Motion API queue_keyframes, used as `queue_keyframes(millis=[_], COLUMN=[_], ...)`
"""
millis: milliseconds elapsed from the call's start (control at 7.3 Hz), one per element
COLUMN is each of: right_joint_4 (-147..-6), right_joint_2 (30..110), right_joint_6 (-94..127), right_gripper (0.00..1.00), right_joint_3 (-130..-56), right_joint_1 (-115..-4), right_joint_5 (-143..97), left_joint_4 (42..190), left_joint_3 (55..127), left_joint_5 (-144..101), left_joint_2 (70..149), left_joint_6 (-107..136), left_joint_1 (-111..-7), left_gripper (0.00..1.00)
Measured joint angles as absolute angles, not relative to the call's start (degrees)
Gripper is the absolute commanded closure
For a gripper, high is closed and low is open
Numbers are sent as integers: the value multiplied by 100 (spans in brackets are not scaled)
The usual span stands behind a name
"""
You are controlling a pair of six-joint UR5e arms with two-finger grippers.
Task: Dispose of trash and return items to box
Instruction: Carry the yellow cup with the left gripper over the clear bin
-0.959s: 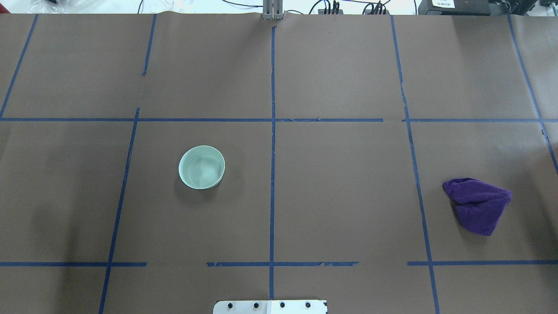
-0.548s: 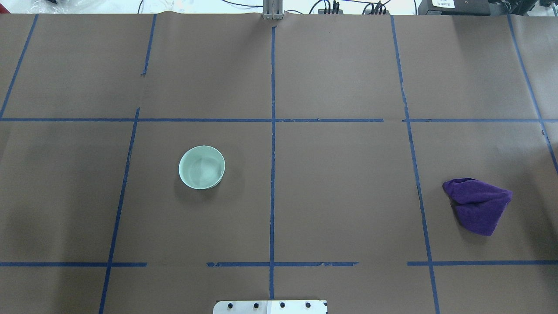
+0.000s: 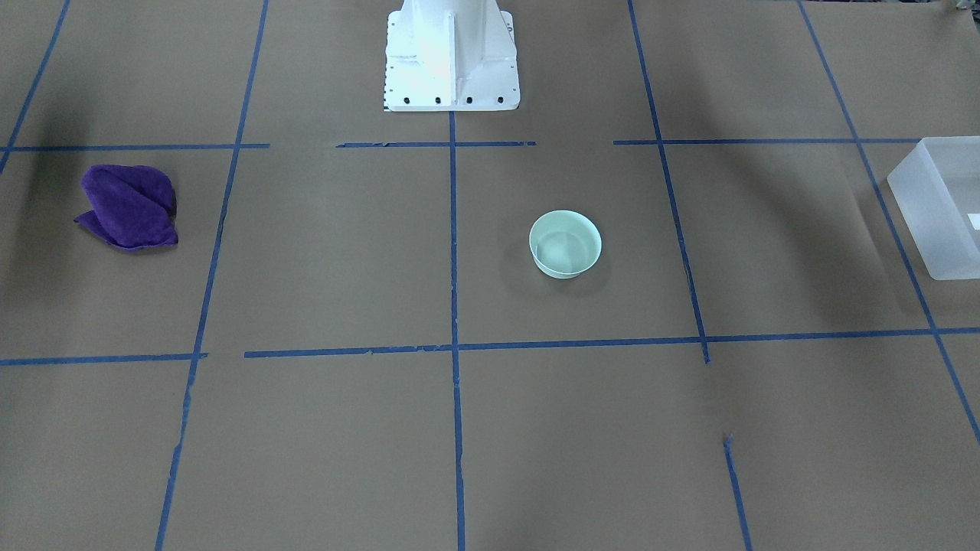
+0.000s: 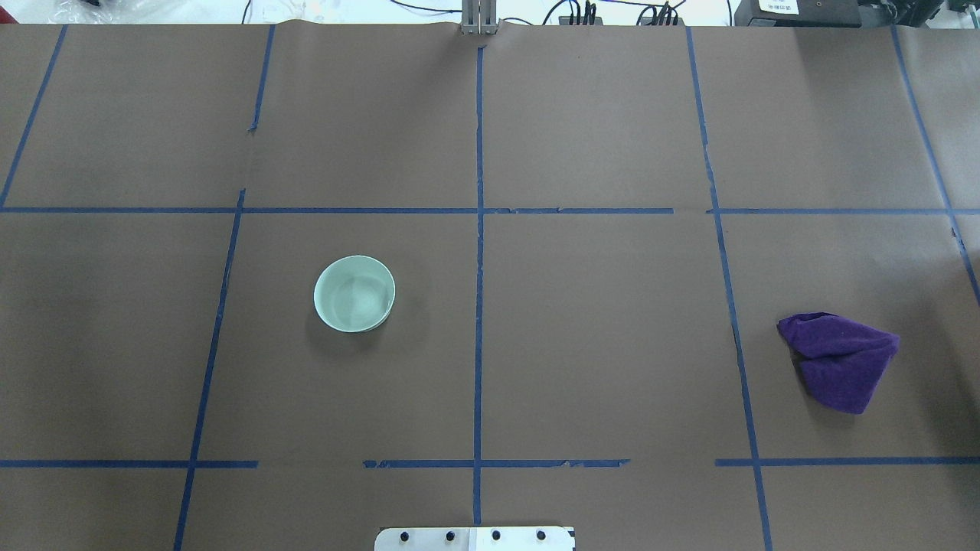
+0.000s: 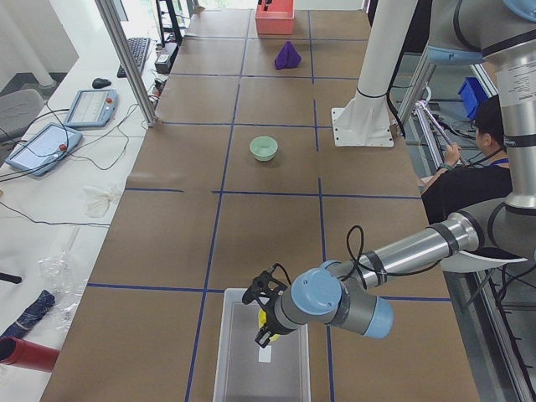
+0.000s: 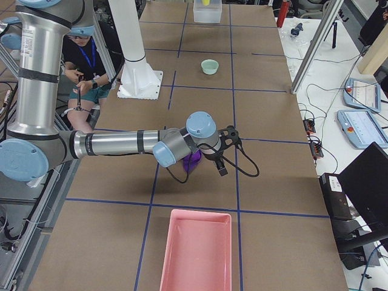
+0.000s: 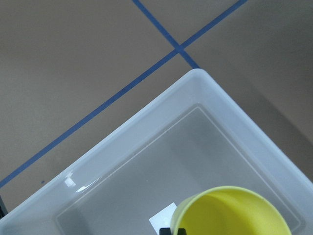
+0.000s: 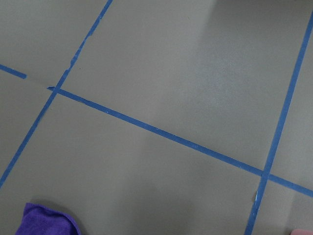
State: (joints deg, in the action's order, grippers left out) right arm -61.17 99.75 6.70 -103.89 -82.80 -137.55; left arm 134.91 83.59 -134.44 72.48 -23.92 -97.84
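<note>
left tool (image 5: 261, 316) holds yellow cup (image 7: 234, 213) over box (image 7: 122, 133) | right tool (image 6: 228, 150): open, empty | mint bowl (image 4: 354, 293), left of middle, not yet boxed

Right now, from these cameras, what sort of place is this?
Most likely a robotics lab workcell: a table papered brown and marked with a blue tape grid, a robot arm reaching over it, and operator tablets on a side bench.

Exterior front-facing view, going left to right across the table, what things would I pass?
purple cloth → white robot base → mint-green bowl → translucent bin, cut off by the view's right edge.
</note>
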Motion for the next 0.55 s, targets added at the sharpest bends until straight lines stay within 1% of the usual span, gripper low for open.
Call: queue_keyframes(millis=[411, 548], right_joint_4=[-6117, -6117], right_joint_2=[9976, 9976], right_joint_6=[676, 677], right_gripper=[0, 0], right_joint_3=[-10389, -10387], right_joint_1=[-8279, -8279], right_joint_5=[-13755, -13753], left_joint_4=[13852, 13866], left_joint_3=[8167, 8112], left_joint_5=[-13697, -13753], left_joint_2=[7218, 7216], left_joint_6=[-2001, -1988], left_joint_1=[-9333, -9147], left_gripper=[100, 95])
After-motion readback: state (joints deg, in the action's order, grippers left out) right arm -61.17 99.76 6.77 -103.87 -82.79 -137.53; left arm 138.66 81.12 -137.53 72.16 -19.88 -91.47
